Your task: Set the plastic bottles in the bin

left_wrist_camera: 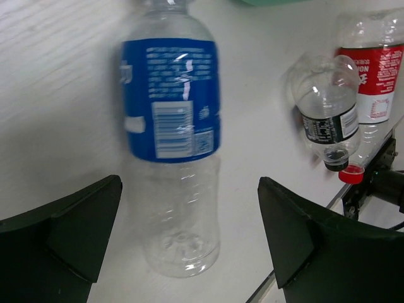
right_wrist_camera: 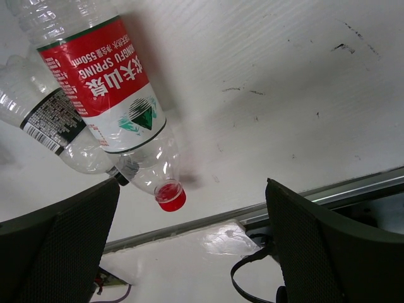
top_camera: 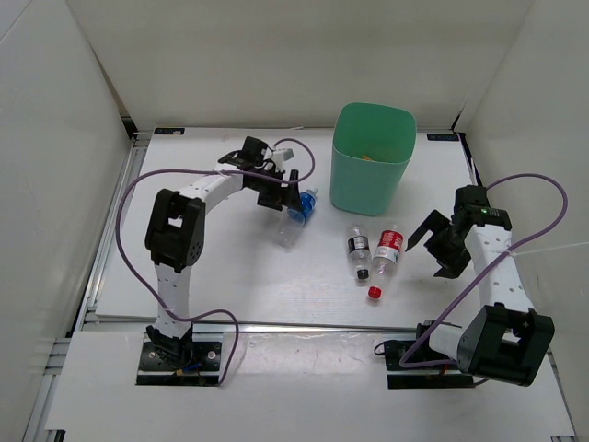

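1. Left pincer [left_wrist_camera: 189, 187]: closest to the left wrist lens. Its two dark fingers are spread wide on either side of the clear lower body of the blue-label bottle [left_wrist_camera: 173, 101], apart from it and gripping nothing.
2. In the overhead view this bottle lies on the table [top_camera: 230, 276] left of centre, just left of the green bin [top_camera: 368, 189], which stands at upper centre.
3. Right pincer [right_wrist_camera: 192, 187]: fingers spread and empty. The red-label bottle [right_wrist_camera: 101, 82] and the black-label bottle [right_wrist_camera: 50, 120] lie side by side at the upper left of its view, outside the gap.
4. Red cap [top_camera: 375, 293]: on the red-label bottle's neck in the overhead view.
5. Orange speck [top_camera: 368, 157] inside the bin: too small to identify.
6. Step in hand, as I judge it: the left arm is picking up the blue-label bottle, and three bottles are not yet binned.
7. Next move calls for lowering, closing on the bottle's body, lifting above the rim, carrying it rightward and releasing.
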You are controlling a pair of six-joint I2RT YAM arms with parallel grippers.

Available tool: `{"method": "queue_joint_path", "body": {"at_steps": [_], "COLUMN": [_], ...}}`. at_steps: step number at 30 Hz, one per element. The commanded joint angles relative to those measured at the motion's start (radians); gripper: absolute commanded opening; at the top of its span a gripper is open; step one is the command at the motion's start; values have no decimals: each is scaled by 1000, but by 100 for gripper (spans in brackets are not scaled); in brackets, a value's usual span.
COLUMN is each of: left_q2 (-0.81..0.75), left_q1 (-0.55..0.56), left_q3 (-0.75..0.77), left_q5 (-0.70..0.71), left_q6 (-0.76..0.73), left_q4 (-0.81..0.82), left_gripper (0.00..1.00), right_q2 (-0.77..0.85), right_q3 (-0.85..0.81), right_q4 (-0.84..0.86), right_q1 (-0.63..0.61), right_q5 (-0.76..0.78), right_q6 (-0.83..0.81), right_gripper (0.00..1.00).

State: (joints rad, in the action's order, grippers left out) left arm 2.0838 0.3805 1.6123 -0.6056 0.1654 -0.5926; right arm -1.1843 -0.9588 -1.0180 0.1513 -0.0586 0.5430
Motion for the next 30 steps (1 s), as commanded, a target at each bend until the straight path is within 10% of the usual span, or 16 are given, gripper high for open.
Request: {"method": "queue_joint_path", "body": {"at_steps": [1, 30], "left_q2": [-24, 147], "left_q1": [47, 100], "left_q3": [46, 130], "left_q5": [-6, -43], "left_q6": [-14, 48], "left_q4": [14, 24], "left_gripper": [100, 100], "right_q2": [22, 31], "right_q3": [-1, -1], "right_q4": [18, -10], "right_q1": [7, 7], "right_q5": [-18, 19], "right_q6": [2, -17], "right_gripper": [100, 100]}}
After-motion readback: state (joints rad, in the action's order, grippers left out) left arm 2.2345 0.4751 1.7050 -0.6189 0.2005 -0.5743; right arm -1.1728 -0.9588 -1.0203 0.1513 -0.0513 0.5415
